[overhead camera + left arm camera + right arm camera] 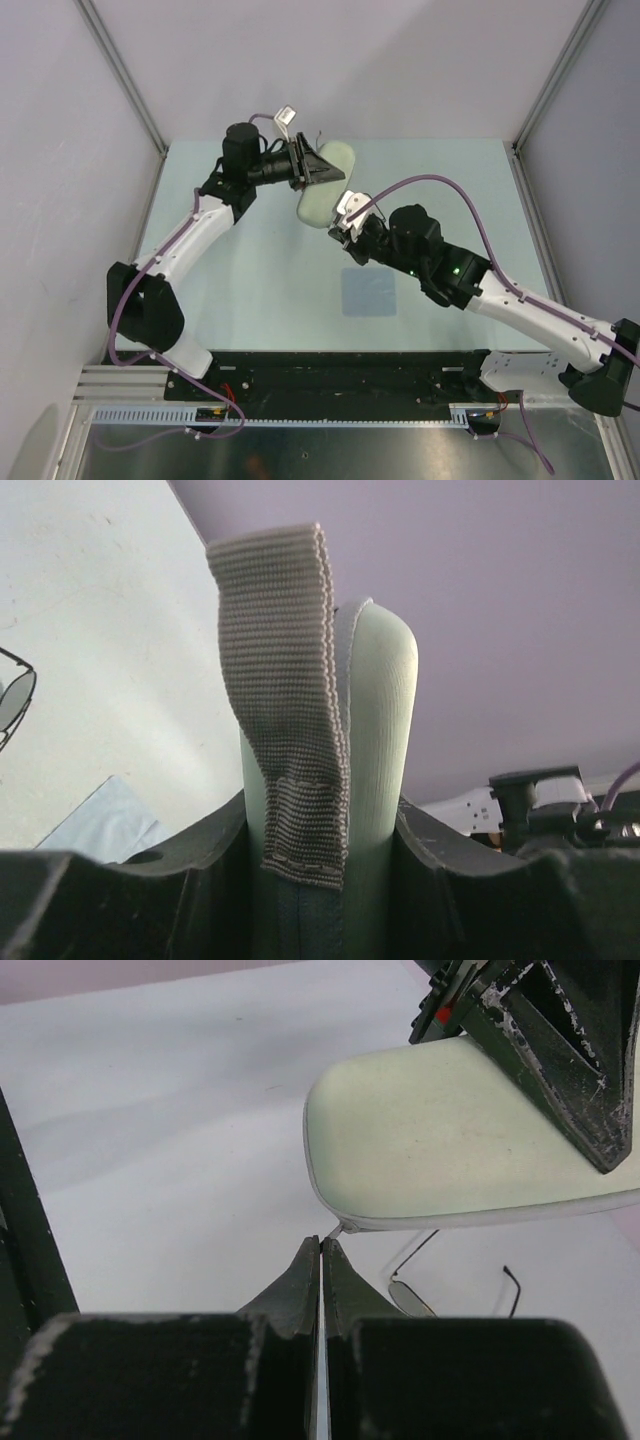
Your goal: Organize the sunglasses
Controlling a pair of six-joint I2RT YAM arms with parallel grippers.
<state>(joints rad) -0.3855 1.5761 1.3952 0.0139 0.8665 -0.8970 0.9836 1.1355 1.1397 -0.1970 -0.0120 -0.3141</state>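
My left gripper [313, 168] is shut on the pale green oblong case [336, 156] and holds it off the table. The case [380, 740] stands between the black fingers [200, 865], with a grey woven strap [285, 700] hanging down its side. My right gripper [322, 1245] is shut, pinching the small metal zipper pull [335, 1229] at the case's [450, 1140] rounded end. The sunglasses [415, 1295] lie on the table below the case, one grey lens and thin black arms showing. One lens of the sunglasses [15, 702] also shows at the left wrist view's left edge. The top view hides them.
A square light-blue cloth [368, 291] lies flat on the table in front of the right arm, and its corner [100, 820] shows in the left wrist view. Grey walls close in the table on three sides.
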